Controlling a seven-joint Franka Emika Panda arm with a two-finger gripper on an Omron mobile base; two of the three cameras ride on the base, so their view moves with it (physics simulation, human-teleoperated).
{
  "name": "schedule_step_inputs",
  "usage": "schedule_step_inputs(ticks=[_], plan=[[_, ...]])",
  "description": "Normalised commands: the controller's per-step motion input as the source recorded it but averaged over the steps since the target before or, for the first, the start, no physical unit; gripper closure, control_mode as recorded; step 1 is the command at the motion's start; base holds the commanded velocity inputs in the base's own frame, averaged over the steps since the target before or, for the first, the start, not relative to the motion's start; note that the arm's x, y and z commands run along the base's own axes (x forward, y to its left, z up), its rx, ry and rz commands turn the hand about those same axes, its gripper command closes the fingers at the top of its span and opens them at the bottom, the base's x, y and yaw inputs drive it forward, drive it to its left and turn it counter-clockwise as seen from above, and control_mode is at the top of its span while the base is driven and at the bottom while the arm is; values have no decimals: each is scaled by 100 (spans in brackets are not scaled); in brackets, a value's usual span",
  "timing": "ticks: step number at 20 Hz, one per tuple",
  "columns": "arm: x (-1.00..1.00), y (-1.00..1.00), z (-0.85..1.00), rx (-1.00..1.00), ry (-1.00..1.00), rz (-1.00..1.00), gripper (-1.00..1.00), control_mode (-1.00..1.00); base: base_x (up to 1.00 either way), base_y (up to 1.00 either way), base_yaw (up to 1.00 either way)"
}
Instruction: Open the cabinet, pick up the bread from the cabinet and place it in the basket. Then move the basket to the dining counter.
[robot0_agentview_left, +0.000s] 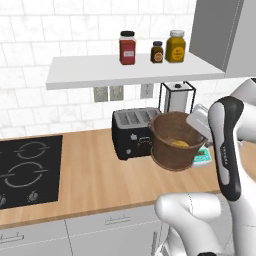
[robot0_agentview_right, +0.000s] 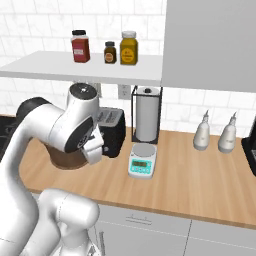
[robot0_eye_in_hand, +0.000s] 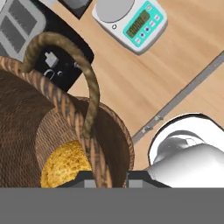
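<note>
Gripper (robot0_eye_in_hand: 105, 177) clamped on basket (robot0_agentview_left: 172, 142) rim, bread (robot0_eye_in_hand: 65, 166) inside; basket lifted above counter (robot0_agentview_left: 100, 175), toaster (robot0_agentview_left: 131, 132) just behind, scale (robot0_eye_in_hand: 131, 22) beside.

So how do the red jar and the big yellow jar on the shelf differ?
The red jar has a black lid and stands at the left of the row; the yellow jar has a yellow lid and stands at the right. The red jar looks taller and slimmer, the yellow jar squatter and wider. Both stand upright on the shelf and carry labels.

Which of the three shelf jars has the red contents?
The tallest jar with a black lid, leftmost on the white shelf; the small dark jar and yellow jar stand right of it.
</note>
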Motion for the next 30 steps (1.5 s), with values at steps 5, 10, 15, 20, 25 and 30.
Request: schedule_step_inputs(ticks=[5,10,15,20,25,30], plan=[[-9,5,21,-13,4,-10,100,-100,0,0,0],[0,-1,0,0,3,-6,100,-100,0,0,0],[0,0,0,0,0,0,100,-100,0,0,0],[-10,0,0,0,0,0,100,100,-28,0,0],[0,0,0,0,0,0,100,100,-98,0,-4],[0,0,0,0,0,0,100,100,-98,0,-48]])
